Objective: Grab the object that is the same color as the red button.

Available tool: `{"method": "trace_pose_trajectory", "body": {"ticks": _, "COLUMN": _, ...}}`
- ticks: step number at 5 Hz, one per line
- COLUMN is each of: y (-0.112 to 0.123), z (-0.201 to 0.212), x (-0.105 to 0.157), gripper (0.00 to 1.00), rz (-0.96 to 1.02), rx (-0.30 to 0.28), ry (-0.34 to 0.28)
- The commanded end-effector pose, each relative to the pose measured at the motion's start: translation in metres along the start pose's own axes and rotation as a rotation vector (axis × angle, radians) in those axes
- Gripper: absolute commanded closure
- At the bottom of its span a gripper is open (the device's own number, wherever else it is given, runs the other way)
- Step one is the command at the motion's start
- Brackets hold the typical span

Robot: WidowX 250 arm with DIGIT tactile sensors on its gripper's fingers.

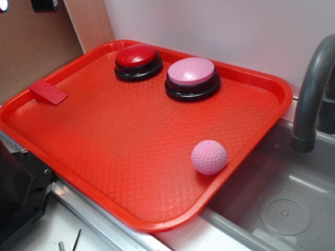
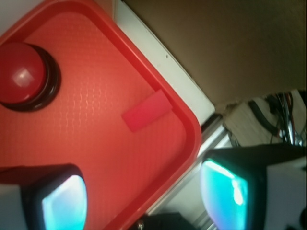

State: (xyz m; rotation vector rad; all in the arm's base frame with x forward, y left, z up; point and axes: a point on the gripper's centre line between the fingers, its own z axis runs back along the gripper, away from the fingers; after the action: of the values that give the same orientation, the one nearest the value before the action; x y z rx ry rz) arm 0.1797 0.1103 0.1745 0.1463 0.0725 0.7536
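The red wedge block point(image 1: 47, 92) point(image 2: 146, 111) is small and flat, with a rectangular face; it lies tilted against the sloping left rim of the red tray point(image 1: 157, 222) point(image 2: 187, 143). The red button point(image 1: 137, 60) point(image 2: 23, 76), a glossy dome on a black round base, stands upright at the tray's far edge, well apart from the block.

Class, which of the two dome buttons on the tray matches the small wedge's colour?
The glossy red dome button, nearer the red wedge block; the larger button beside it is pink.

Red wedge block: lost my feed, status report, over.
Gripper jaws open, empty, above the tray corner. Red wedge block untouched near the rim. Nothing in the way.
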Motion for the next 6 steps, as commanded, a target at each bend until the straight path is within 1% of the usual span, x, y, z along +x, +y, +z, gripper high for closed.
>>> {"method": "trace_pose_trajectory", "body": {"ticks": 1, "y": 0.010, "z": 0.015, "x": 0.001, "gripper": 0.00, "rz": 0.011, "rx": -0.012, "ry": -0.053}}
{"method": "trace_pose_trajectory", "body": {"ticks": 2, "y": 0.014, "z": -0.030, "x": 0.026, "gripper": 0.00, "rz": 0.266, "rx": 0.078, "ry": -0.078}}
{"method": "trace_pose_trajectory", "body": {"ticks": 3, "y": 0.013, "z": -0.070, "x": 0.042, "gripper": 0.00, "rz": 0.513, "rx": 0.107, "ry": -0.041}}
{"method": "trace_pose_trajectory", "body": {"ticks": 4, "y": 0.007, "z": -0.103, "x": 0.045, "gripper": 0.00, "rz": 0.763, "rx": 0.122, "ry": -0.017}}
{"method": "trace_pose_trajectory", "body": {"ticks": 5, "y": 0.014, "z": -0.116, "x": 0.036, "gripper": 0.00, "rz": 0.996, "rx": -0.006, "ry": -0.038}}
{"method": "trace_pose_trajectory", "body": {"ticks": 6, "y": 0.025, "z": -0.108, "x": 0.022, "gripper": 0.00, "rz": 1.043, "rx": -0.024, "ry": -0.104}}
